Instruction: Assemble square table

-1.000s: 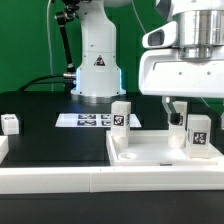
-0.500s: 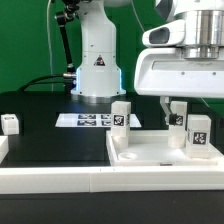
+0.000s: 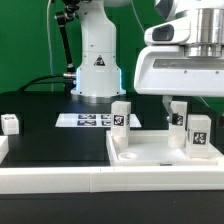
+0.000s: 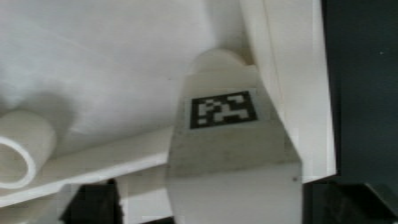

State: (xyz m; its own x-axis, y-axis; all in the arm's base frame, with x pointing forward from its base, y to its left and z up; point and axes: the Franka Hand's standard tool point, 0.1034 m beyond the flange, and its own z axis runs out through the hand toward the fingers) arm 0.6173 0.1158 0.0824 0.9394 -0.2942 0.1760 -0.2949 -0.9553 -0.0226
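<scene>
The white tabletop [image 3: 160, 153] lies nearest on the black counter [image 3: 50, 130], at the exterior view's right. 3 legs stand on it: [image 3: 121, 117], [image 3: 177, 116], [image 3: 199, 131]. Above them the gripper [image 3: 178, 100] hangs with jaws spread wide, holding nothing. Farther left sits 1 loose leg [image 3: 10, 123]; behind lies the marker board [image 3: 85, 120].

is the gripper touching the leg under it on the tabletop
Cannot tell. In the exterior view the open gripper hangs over the front-right leg on the tabletop; no view shows contact or gap plainly.
</scene>
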